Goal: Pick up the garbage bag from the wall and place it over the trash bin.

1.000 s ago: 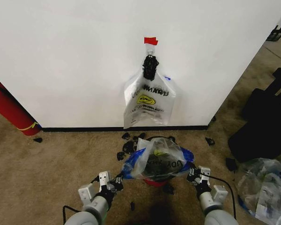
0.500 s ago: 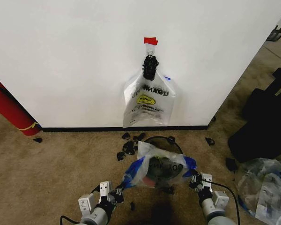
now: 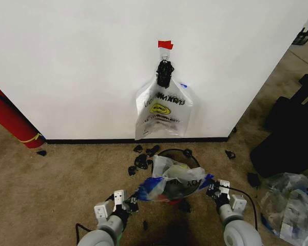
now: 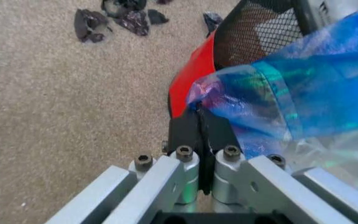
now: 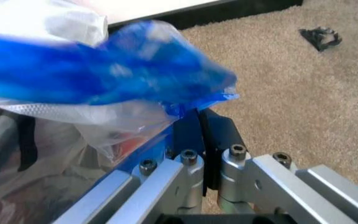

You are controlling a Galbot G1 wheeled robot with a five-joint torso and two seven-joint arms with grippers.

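A translucent white garbage bag with blue patches is stretched between my two grippers and sags over the near rim of the black trash bin. My left gripper is shut on the bag's blue edge, beside the bin's black mesh and red base. My right gripper is shut on the opposite blue edge. In the wrist views both sets of jaws, left and right, are pressed together on the plastic. A second printed bag hangs on the white wall under a red tape tab.
A red fire extinguisher leans at the wall's left. Black scraps litter the carpet before the baseboard. Black cases and clear plastic bags crowd the right side. Open carpet lies to the left.
Both grippers moved down a little with the bag. The bag, puffed up before, now lies flatter and lower over the bin's near rim.
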